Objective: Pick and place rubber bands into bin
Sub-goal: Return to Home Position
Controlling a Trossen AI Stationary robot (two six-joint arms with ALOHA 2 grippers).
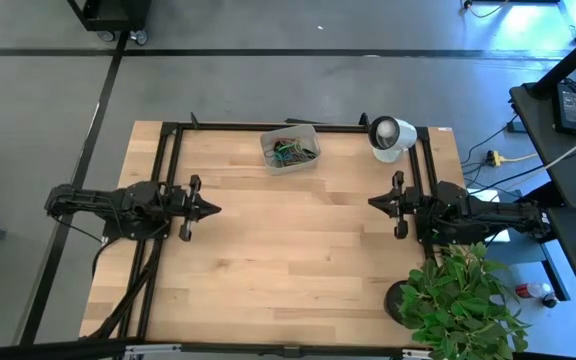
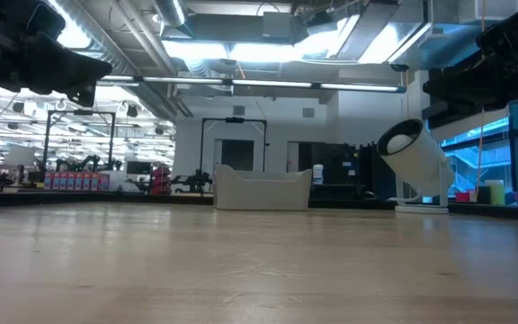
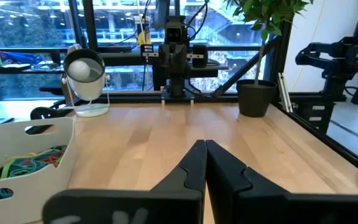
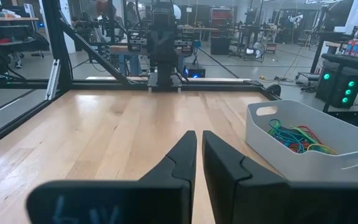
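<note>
Bin: upright, open-topped, at far edge of table. Inside: rubber bands in tangled heap, with green, blue, red, yellow and orange showing.

Left gripper: well left of bin, nearer front, above wood; fingers pressed together, nothing held.

Right gripper: well right of bin, facing left gripper; fingers closed to hairline gap, empty.

White round object, dark face: near bin's right.

Plant: far from bin, front right corner.

Left pincer, right pincer: fingers together, pointing at each other; arms folded low.
</note>
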